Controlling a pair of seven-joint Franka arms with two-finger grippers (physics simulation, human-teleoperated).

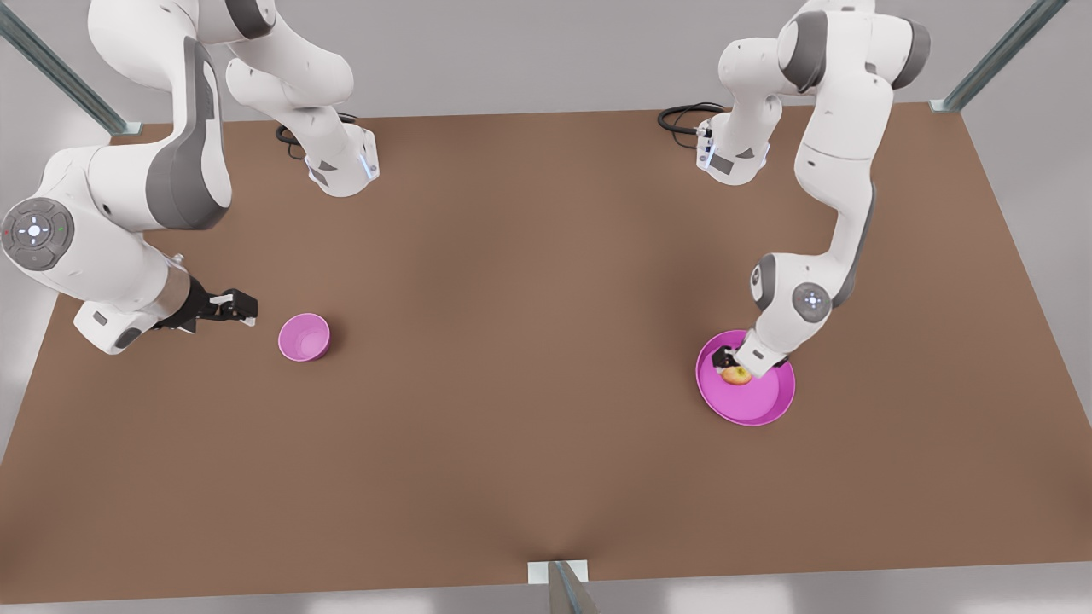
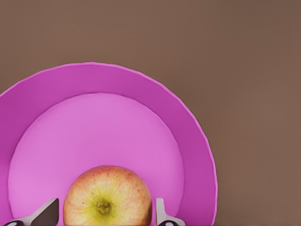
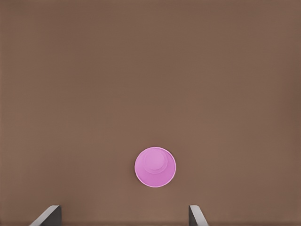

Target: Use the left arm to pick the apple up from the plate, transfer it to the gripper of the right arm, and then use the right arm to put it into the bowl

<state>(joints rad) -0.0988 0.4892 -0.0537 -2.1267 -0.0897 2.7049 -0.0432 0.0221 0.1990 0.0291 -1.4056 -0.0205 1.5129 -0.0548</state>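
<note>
The yellow-orange apple [image 1: 737, 374] with a red blush rests on the wide pink plate [image 1: 762, 413] at the front view's right. My left gripper [image 1: 732, 362] is lowered onto the plate, open, with a finger on each side of the apple [image 2: 107, 197]. One fingertip [image 2: 47, 213] stands a hair off the fruit and the other is right against it. The plate [image 2: 108, 127] lies beneath. At the front view's left my right gripper [image 1: 235, 305] waits open, high over the table, just beside the small deep pink bowl [image 1: 304, 337]. The bowl [image 3: 155, 167] lies ahead of its spread fingertips [image 3: 49, 214].
The brown table [image 1: 529, 358] stretches bare between bowl and plate. Both arm bases stand at the far edge with black cables [image 1: 682, 115] beside them. Metal frame posts [image 1: 994, 60] rise at the corners and one [image 1: 563, 584] at the near edge's middle.
</note>
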